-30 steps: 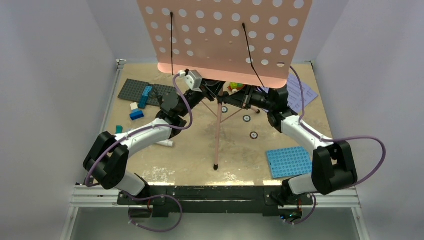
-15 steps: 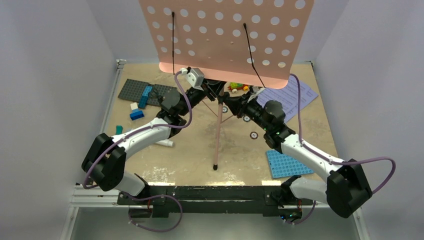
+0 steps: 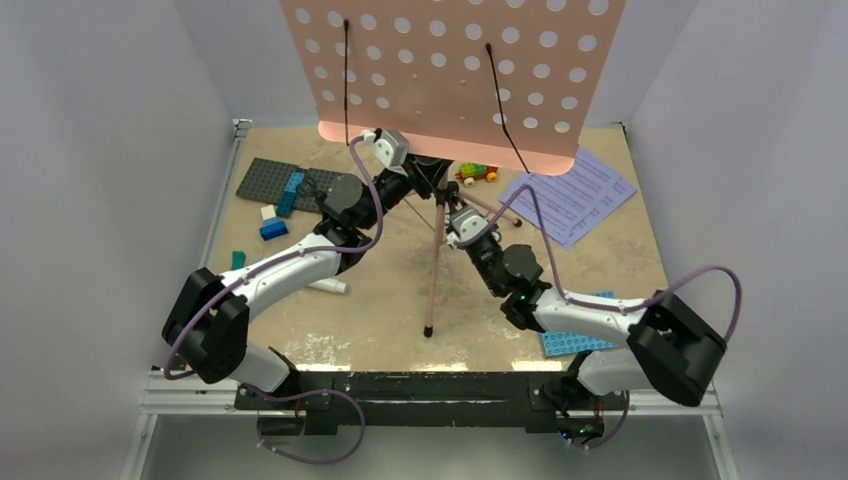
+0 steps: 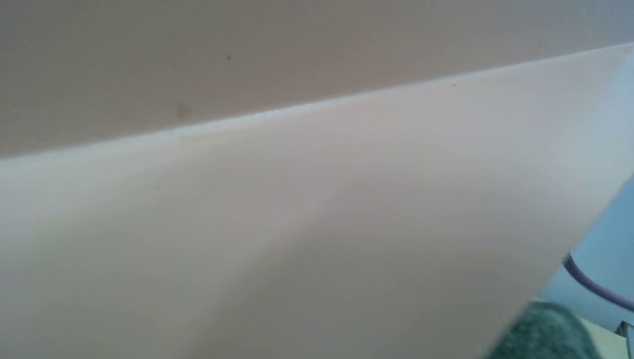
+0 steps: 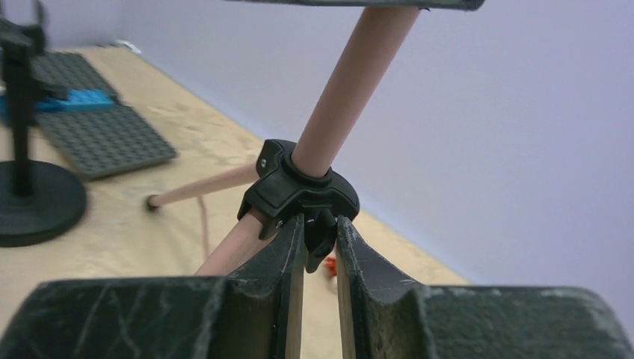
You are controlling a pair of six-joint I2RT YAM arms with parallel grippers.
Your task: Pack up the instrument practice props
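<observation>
Pink music stand (image 3: 436, 260) upright mid-worktop (image 3: 380, 300), probably light but top-heavy; right gripper (image 5: 320, 228) pinched on its black leg collar (image 5: 299, 191), the soundest hold; left gripper (image 3: 412, 180) under the panel (image 3: 450, 70), grip unreadable.

High rear overview; wrist cameras tight on pink stand (image 3: 434, 262).

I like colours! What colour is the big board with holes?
Pale pink, dotted with round holes. The music stand's board shows best in the top external view.
</observation>
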